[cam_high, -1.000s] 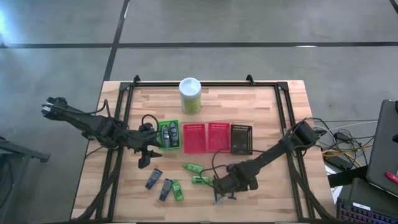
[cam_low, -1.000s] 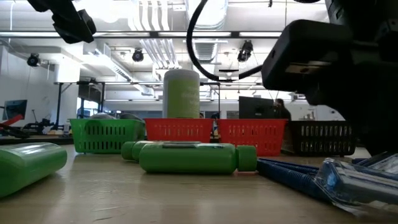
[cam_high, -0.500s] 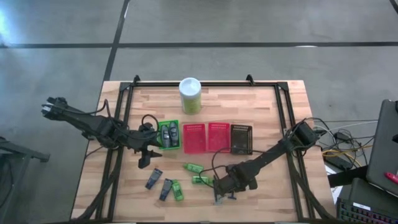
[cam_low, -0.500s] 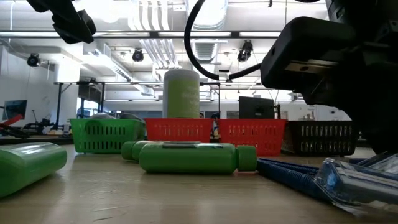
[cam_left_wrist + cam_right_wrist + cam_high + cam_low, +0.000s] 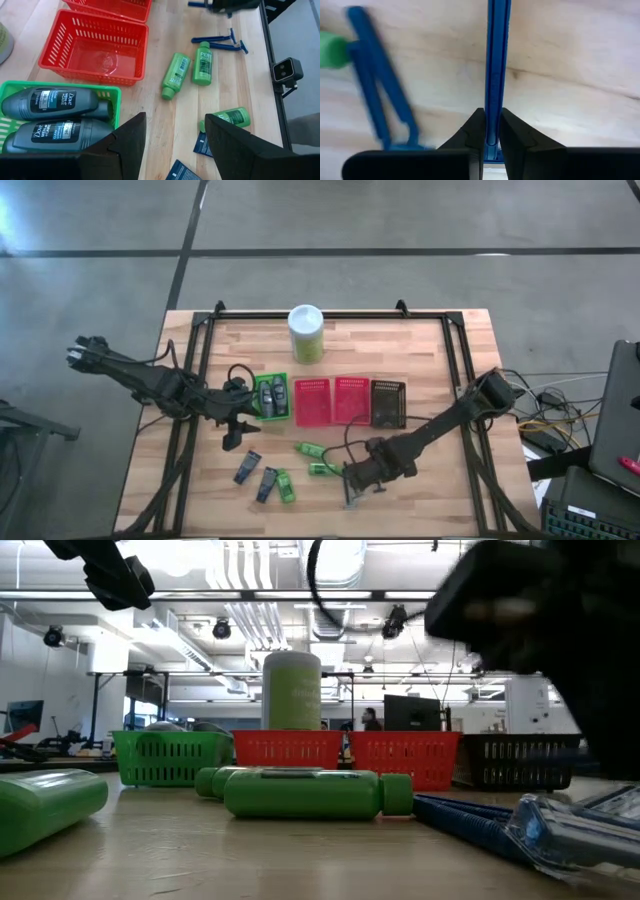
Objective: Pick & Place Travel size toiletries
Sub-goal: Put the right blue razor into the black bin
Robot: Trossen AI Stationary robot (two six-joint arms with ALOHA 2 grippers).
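Razor grabbed, near the front edge

We see the right gripper pinched tight on a blue razor; the left gripper hangs open by the green basket.

Four slotted baskets sit in a row across the middle of the table: one green basket, two red baskets and one dark basket. Two dark grey bottles lie inside the green one. Three bright green mini bottles lie loose on the wood. Two dark blue tubes lie beside the third. Two blue razors lie by the right arm. One tall green canister with a white lid stands behind the baskets. Two dark arms reach over the table.
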